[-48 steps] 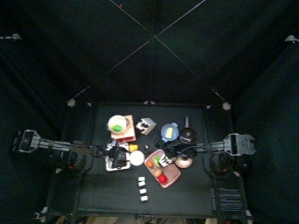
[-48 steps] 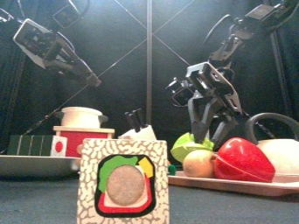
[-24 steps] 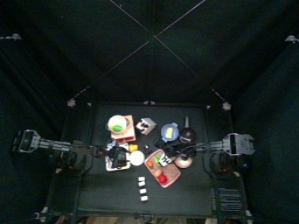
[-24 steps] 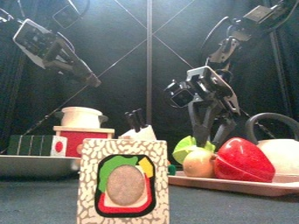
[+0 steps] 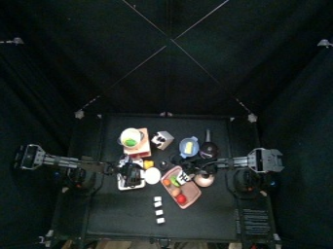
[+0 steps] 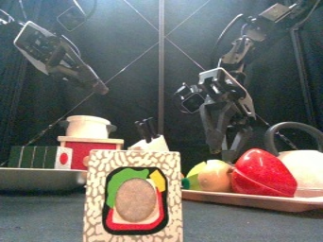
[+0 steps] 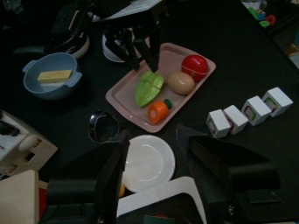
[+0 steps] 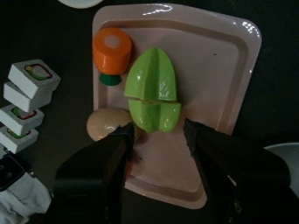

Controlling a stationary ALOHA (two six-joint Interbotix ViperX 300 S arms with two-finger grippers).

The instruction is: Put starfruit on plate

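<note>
Right tool (image 8: 158, 149): I see its jaws spread wide, poised over the green starfruit (image 8: 153, 87) and holding nothing; whether they touch it I cannot tell. Starfruit: lying at centre frame on the pink tray (image 8: 228, 79), just beside an orange carrot piece (image 8: 111, 50). White plate (image 7: 149, 162): lower centre. Left tool (image 7: 155, 184): wide apart, empty above that plate.
</note>
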